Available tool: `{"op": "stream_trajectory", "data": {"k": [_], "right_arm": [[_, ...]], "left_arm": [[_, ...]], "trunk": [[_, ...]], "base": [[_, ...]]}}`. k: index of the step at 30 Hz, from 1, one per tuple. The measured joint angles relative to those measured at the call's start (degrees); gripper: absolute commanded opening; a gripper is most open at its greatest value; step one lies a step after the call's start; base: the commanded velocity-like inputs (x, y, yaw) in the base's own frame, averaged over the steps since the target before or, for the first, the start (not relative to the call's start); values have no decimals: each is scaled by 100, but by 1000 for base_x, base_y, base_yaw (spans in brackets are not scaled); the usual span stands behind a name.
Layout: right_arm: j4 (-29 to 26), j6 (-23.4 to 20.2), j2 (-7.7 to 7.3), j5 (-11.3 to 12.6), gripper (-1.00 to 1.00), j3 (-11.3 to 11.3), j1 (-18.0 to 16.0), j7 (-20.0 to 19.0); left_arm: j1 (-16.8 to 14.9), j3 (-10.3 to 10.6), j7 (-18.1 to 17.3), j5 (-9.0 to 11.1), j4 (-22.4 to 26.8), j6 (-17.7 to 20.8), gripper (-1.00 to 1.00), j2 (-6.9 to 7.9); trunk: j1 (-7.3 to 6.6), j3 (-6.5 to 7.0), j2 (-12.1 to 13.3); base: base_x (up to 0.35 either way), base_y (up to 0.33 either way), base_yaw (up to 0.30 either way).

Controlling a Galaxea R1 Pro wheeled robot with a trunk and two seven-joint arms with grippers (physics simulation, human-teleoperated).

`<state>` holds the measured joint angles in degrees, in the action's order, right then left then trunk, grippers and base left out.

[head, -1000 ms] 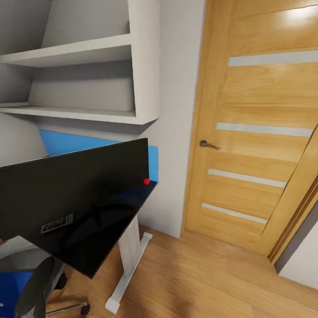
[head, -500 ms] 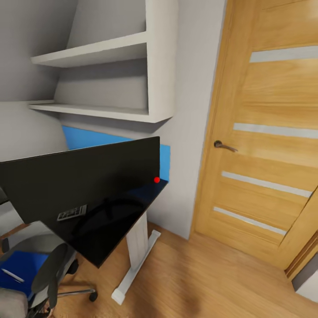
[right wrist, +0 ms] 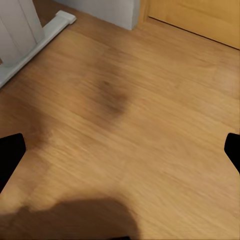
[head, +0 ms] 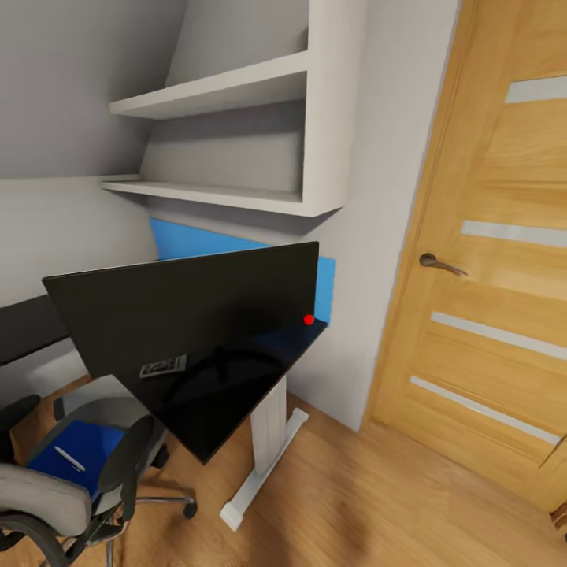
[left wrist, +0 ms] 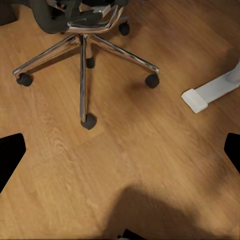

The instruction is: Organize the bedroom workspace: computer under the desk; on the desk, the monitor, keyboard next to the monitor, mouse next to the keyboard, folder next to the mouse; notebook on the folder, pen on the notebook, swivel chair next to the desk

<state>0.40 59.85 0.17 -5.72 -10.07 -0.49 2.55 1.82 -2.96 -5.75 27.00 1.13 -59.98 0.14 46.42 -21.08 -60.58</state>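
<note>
hands point(left wrist: 120, 150) spread wide, pointing down at wood floor point(right wrist: 150, 110), swivel chair point(left wrist: 82, 30) near

Little of the robot's body is visible: each wrist view catches just the tips of its pincer's two fingers. The left pincer point(left wrist: 120, 152) has flat matte black fingers point(left wrist: 10, 155) with angular, wedge-like outlines and no markings, screws or cables in sight. The right pincer point(right wrist: 120, 152) looks the same, its fingers point(right wrist: 10, 152) plain black, angular shapes.
</note>
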Motion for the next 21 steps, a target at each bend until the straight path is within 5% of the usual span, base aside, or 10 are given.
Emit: {"op": "stream_trajectory", "data": {"k": [21], "right_arm": [[0,0,0,8,100,-7,0,0]], "left_arm": [[0,1,1,-1,0,0,100,-5]], "trunk": [[0,-23,0]], "base": [[0,0,255]]}}
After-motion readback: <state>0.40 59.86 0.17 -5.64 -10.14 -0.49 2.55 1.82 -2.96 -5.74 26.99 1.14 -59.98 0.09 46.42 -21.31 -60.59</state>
